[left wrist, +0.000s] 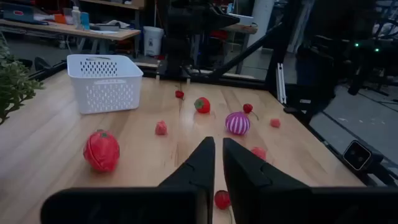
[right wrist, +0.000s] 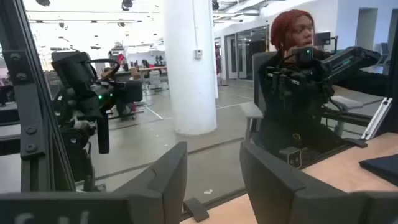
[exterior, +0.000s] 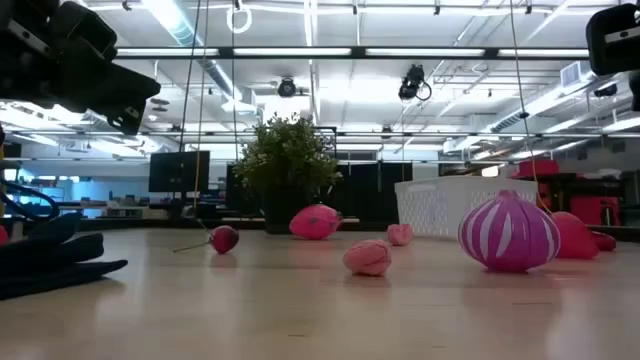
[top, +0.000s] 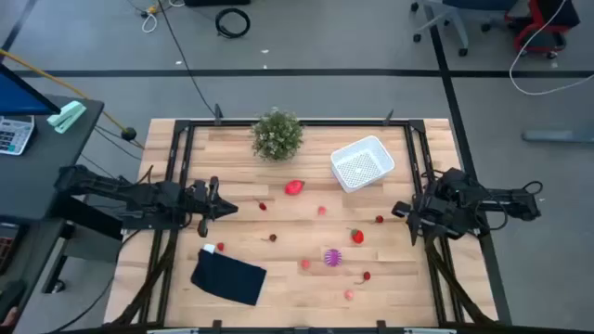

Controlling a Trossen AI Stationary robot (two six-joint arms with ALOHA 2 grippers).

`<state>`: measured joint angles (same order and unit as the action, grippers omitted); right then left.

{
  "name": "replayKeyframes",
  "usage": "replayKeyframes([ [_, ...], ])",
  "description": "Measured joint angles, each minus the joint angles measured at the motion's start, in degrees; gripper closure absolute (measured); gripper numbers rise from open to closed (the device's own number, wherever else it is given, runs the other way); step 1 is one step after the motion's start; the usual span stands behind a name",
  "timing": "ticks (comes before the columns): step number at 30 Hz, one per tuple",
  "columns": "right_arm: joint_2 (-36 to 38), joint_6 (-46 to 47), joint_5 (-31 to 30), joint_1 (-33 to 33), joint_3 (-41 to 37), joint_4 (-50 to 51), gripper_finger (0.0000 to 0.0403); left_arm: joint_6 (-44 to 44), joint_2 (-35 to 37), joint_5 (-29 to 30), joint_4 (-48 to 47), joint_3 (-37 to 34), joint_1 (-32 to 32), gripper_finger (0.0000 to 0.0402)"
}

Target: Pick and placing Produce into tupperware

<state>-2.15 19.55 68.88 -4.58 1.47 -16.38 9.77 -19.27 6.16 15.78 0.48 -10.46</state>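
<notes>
A wooden desk (top: 297,278) seen from above, with nothing yet gathered. A dark blue folded cloth (top: 228,276) lies at 7 o'clock and a bushy potted plant (top: 277,134) at 12 o'clock, both outside the job. The white perforated basket (top: 362,163) sits empty at 1 o'clock, probably within the right arm's reach. The left hand (top: 228,208) waits at 9 o'clock, fingers nearly closed, holding nothing. The right hand (top: 399,211) waits at 3 o'clock, fingers apart, empty. Toy fruit is scattered loose across the middle: a large red piece (top: 295,187), a striped purple piece (top: 333,257), a strawberry (top: 357,236)
</notes>
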Motion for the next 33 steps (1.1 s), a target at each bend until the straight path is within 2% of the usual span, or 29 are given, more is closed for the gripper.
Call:
replayKeyframes([
  [7,-0.02,0.00,0.00,0.00,0.00,0.00,0.0247,0.03,0.00,-0.01,-0.01,0.00,-0.01,0.0374],
  [19,-0.01,0.00,0.00,0.00,-0.01,0.01,0.0247,0.00,0.01,0.00,0.00,0.00,-0.02,0.0361],
  [33,-0.02,0.00,0.00,-0.02,0.00,0.00,0.0247,0.03,0.01,-0.01,0.00,0.00,0.00,0.0372],
])
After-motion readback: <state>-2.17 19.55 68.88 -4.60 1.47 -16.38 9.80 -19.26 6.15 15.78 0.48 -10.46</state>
